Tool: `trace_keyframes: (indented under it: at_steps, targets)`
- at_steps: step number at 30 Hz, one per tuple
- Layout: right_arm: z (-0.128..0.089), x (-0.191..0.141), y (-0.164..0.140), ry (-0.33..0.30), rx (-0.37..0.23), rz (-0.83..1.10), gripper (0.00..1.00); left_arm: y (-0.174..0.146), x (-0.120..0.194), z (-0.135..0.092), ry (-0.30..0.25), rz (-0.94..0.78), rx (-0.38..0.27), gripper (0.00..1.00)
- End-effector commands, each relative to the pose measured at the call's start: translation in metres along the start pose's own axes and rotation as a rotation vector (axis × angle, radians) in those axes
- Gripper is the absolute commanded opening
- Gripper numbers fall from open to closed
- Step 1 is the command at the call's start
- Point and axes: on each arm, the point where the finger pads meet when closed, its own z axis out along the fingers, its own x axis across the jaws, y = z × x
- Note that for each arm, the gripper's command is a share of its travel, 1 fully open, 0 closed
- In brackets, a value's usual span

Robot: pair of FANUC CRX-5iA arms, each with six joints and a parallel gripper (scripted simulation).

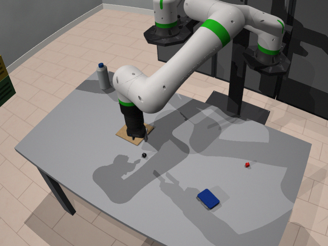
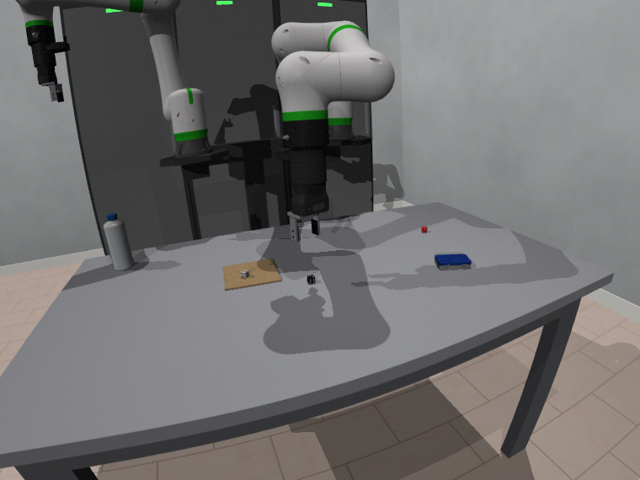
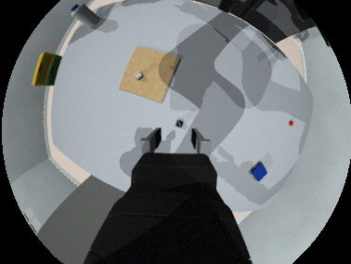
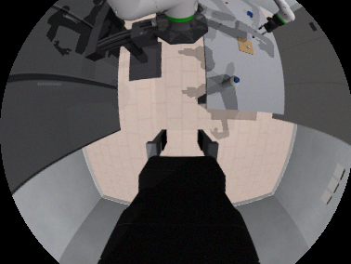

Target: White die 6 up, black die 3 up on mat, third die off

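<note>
The white die (image 2: 244, 274) (image 3: 138, 75) sits on the tan mat (image 2: 264, 280) (image 3: 160, 95) (image 1: 122, 134); in the top view the left arm hides it. The black die (image 1: 143, 155) (image 2: 310, 279) (image 3: 179, 124) lies on the table, off the mat. The third die, red (image 1: 247, 164) (image 2: 424, 229) (image 3: 291, 123), lies on the table far from the mat. The pips are too small to read surely. My left gripper (image 1: 139, 139) (image 2: 305, 232) (image 3: 175, 134) is open and empty, above the table near the black die. My right gripper (image 2: 56, 98) (image 4: 182, 136) is open and empty, high beyond the table's end.
A blue-topped box (image 1: 208, 198) (image 2: 452, 260) (image 3: 259, 171) lies on the table, on the red die's side. A grey bottle with a blue cap (image 1: 103, 78) (image 2: 119, 245) (image 3: 85, 16) (image 4: 234, 80) stands near the table's far corner, beyond the mat.
</note>
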Motion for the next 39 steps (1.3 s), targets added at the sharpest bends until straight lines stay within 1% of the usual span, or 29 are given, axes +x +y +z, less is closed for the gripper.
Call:
trace_keyframes:
  at_steps: [1, 2, 3, 4, 5, 8, 10, 11, 12, 17, 18, 20, 21, 22, 25, 27, 28, 29, 32, 33, 34, 39]
  targets:
    - [-0.001, 0.000, 0.000, 0.000, -0.002, 0.000, 1.00, -0.001, -0.004, 0.000, -0.001, -0.145, -0.006, 1.00]
    - [-0.001, 0.000, 0.000, 0.000, -0.002, 0.000, 1.00, -0.002, -0.005, 0.002, -0.001, -0.211, -0.006, 1.00]
    - [-0.001, 0.000, 0.000, 0.000, -0.002, 0.000, 1.00, -0.002, -0.005, 0.002, -0.001, -0.218, -0.006, 1.00]
    - [-0.001, 0.000, 0.000, 0.000, -0.002, 0.000, 1.00, -0.003, -0.006, 0.003, -0.002, -0.283, -0.006, 1.00]
    - [-0.001, 0.000, 0.000, 0.000, -0.002, 0.000, 1.00, -0.003, -0.006, 0.003, -0.002, -0.296, -0.006, 1.00]
    - [-0.001, 0.000, 0.000, 0.000, -0.002, 0.000, 1.00, -0.004, -0.008, 0.006, -0.002, -0.429, -0.006, 1.00]
    - [-0.001, 0.000, 0.000, 0.000, -0.002, 0.000, 1.00, -0.004, -0.008, 0.006, -0.002, -0.429, -0.006, 1.00]
    - [-0.001, 0.000, 0.000, 0.000, -0.002, 0.000, 1.00, -0.005, -0.009, 0.006, -0.002, -0.467, -0.006, 1.00]
    - [-0.001, 0.000, 0.000, 0.000, -0.002, 0.000, 1.00, -0.005, -0.010, 0.008, -0.002, -0.558, -0.006, 1.00]
    - [-0.001, 0.000, 0.000, 0.000, -0.002, 0.000, 1.00, -0.006, -0.013, 0.011, -0.003, -0.737, -0.006, 1.00]
    - [-0.001, 0.000, 0.000, 0.000, -0.002, 0.000, 1.00, -0.006, -0.013, 0.011, -0.003, -0.751, -0.006, 1.00]
    - [-0.001, 0.000, 0.000, 0.000, -0.002, 0.000, 1.00, -0.006, -0.014, 0.013, -0.003, -0.848, -0.006, 1.00]
    - [-0.001, 0.000, 0.000, 0.000, -0.002, 0.000, 1.00, -0.006, -0.014, 0.013, -0.003, -0.852, -0.006, 1.00]
    - [-0.001, 0.000, 0.000, 0.000, -0.002, 0.000, 1.00, -0.006, -0.014, 0.014, -0.003, -0.922, -0.006, 1.00]
    - [-0.001, 0.000, 0.000, 0.000, -0.002, 0.000, 1.00, -0.006, -0.015, 0.016, -0.004, -1.031, -0.005, 1.00]
    - [-0.001, 0.000, 0.000, 0.000, -0.002, 0.000, 1.00, -0.006, -0.015, 0.016, -0.004, -1.031, -0.005, 1.00]
    - [-0.001, 0.000, 0.000, 0.000, -0.002, 0.000, 1.00, -0.006, -0.015, 0.017, -0.004, -1.057, -0.005, 1.00]
    - [-0.001, 0.000, 0.000, 0.000, -0.002, 0.000, 1.00, -0.006, -0.016, 0.018, -0.004, -1.161, -0.005, 1.00]
    - [-0.001, 0.000, 0.000, 0.000, -0.002, 0.000, 1.00, -0.005, -0.016, 0.020, -0.004, -1.260, -0.005, 1.00]
    - [-0.001, 0.000, 0.000, 0.000, -0.002, 0.000, 1.00, -0.005, -0.016, 0.020, -0.004, -1.265, -0.005, 1.00]
    - [-0.001, 0.000, 0.000, 0.000, -0.002, 0.000, 1.00, -0.005, -0.016, 0.021, -0.005, -1.336, -0.005, 1.00]
    - [-0.001, 0.000, 0.000, 0.000, -0.002, 0.000, 1.00, -0.004, -0.015, 0.025, -0.005, -1.521, -0.004, 1.00]
